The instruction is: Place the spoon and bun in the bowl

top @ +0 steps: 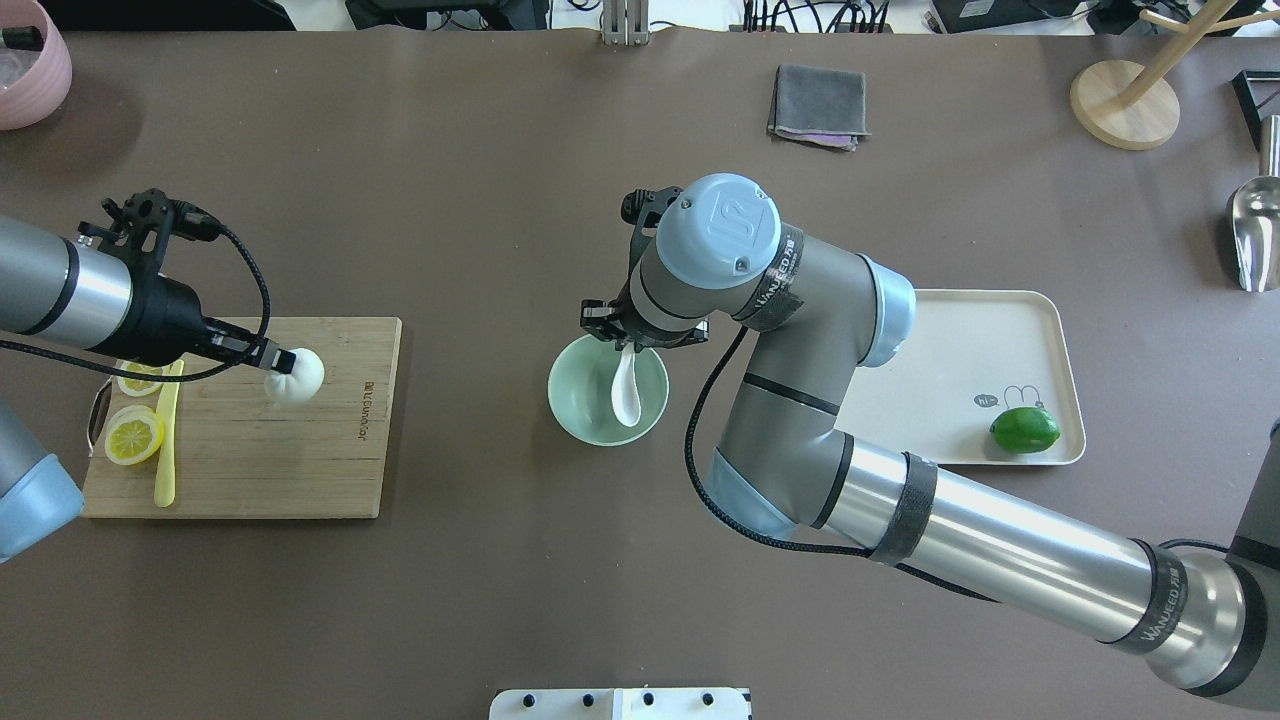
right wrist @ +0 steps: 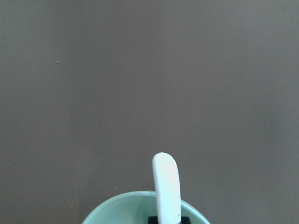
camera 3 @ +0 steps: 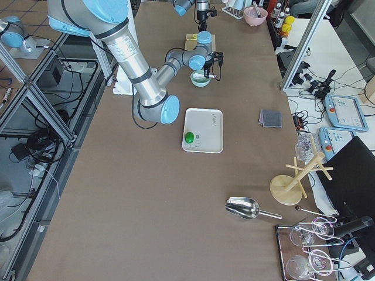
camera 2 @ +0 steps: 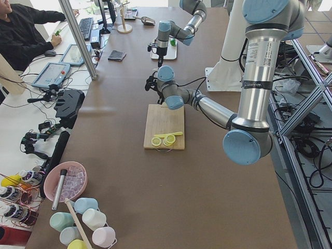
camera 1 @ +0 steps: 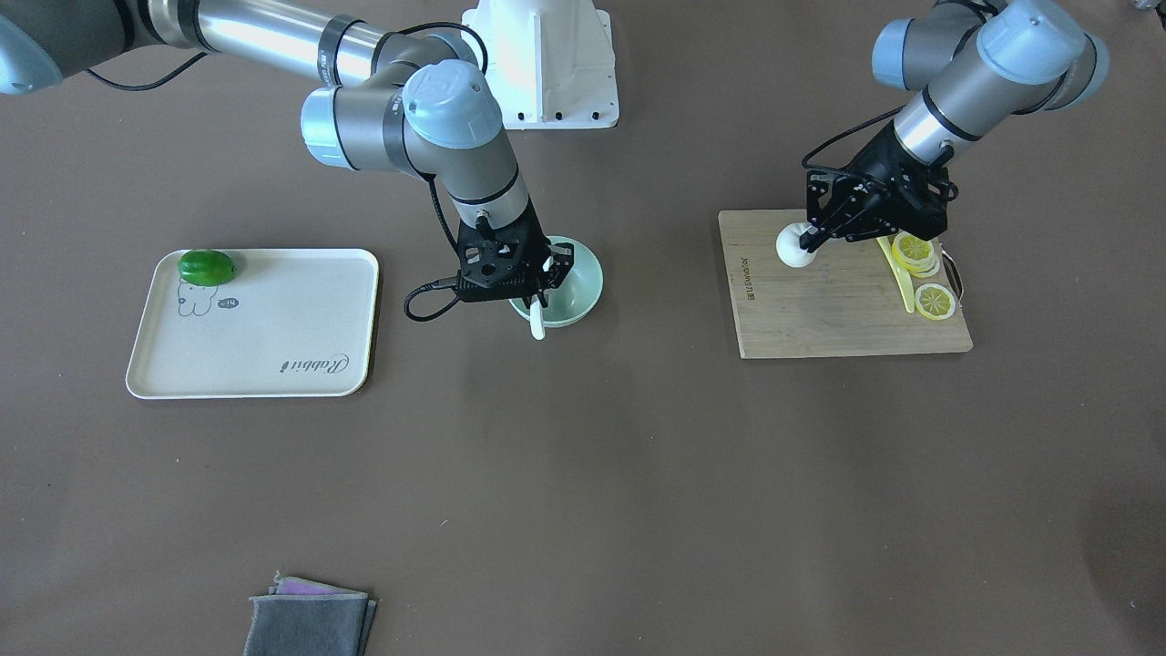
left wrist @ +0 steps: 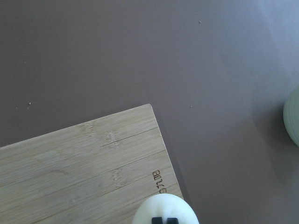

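The mint-green bowl (top: 580, 400) stands mid-table. My right gripper (top: 625, 345) is shut on the white spoon (top: 627, 388) and holds it steeply, with its lower end inside the bowl. In the front view the spoon (camera 1: 537, 324) hangs over the bowl's (camera 1: 583, 278) near rim. The right wrist view shows the spoon (right wrist: 166, 186) sticking out past the fingertips, above the bowl (right wrist: 117, 212). My left gripper (top: 272, 361) is shut on the white bun (top: 297, 375) at the wooden cutting board (top: 250, 450). I cannot tell whether the bun (left wrist: 163, 210) is lifted.
Lemon slices (top: 135, 437) and a thin yellow knife (top: 165, 450) lie at the board's left end. A cream tray (top: 960, 360) with a green lime (top: 1025, 429) sits to the right. A grey cloth (top: 818, 105), a pink bowl (top: 30, 75), a wooden stand (top: 1125, 100) and a metal scoop (top: 1255, 235) line the far edge.
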`<state>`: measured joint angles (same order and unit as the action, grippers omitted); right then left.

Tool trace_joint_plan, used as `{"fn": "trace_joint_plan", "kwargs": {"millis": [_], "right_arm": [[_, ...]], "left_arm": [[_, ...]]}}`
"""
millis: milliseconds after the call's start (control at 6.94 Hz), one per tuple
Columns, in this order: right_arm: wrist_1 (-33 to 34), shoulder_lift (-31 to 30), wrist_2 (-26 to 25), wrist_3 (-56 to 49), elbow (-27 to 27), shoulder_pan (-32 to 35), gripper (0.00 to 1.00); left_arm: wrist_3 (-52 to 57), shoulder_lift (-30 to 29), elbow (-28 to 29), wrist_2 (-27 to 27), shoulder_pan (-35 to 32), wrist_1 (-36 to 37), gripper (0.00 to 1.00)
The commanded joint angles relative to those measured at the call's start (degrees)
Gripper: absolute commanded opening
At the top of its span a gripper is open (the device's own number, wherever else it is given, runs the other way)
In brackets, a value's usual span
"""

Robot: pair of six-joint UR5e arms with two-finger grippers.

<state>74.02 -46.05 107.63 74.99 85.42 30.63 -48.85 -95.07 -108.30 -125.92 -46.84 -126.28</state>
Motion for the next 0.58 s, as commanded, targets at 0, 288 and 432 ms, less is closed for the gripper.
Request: {"fn": "trace_joint_plan", "kwargs": {"millis": [0, 288, 432], "right_arm": [[-2.5, 0.1, -0.1, 0.7, -1.3, -0.5, 1.00], [-2.4, 0.3, 0.6, 1.3, -0.1, 0.1, 1.00], [-1.7, 0.3, 2.6, 1.2, 1.4, 2.0, 1.00]], "left_arm": [[-0.2, -0.6, 0.0, 0.0, -0.1, 0.1, 0.00], [-0.3, -4.7, 0.3, 0.0, -0.1, 4.2, 0.00], [-0.5, -8.6, 0.6, 0.0, 0.0, 7.5, 0.00]]}}
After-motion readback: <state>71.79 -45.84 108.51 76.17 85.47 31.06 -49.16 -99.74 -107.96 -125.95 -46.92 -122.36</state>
